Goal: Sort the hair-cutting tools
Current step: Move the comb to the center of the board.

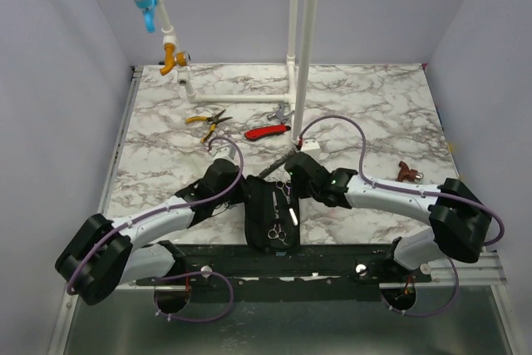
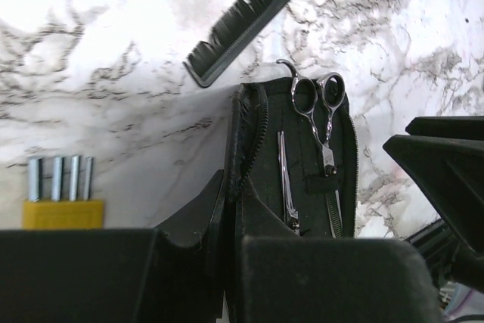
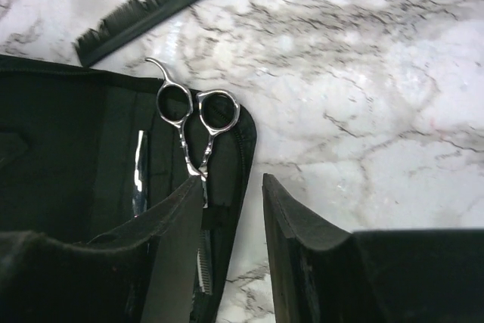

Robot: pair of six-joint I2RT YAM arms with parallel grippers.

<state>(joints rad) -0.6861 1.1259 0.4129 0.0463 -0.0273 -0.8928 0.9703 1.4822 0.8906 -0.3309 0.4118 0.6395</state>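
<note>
An open black case (image 1: 259,205) lies between the arms. Silver scissors (image 1: 283,190) (image 2: 318,102) (image 3: 198,114) sit in its right half, their handles toward the far end. A slim silver tool (image 2: 285,179) (image 3: 138,172) is tucked in beside them. A long black comb (image 1: 277,165) (image 2: 246,17) (image 3: 155,1) lies slanted on the marble just beyond the case. My left gripper (image 1: 233,190) (image 2: 229,202) is shut on the case's zippered left edge. My right gripper (image 1: 297,174) (image 3: 232,183) is open at the case's right edge, one finger over the scissors' blades and the other over bare marble.
Yellow-handled pliers (image 1: 208,119), a red-handled tool (image 1: 268,131) and a silver valve (image 1: 281,111) lie farther back. White pipes (image 1: 298,39) rise at the rear. A brown object (image 1: 406,172) sits at the right. A yellow block of metal bits (image 2: 60,202) lies left of the case.
</note>
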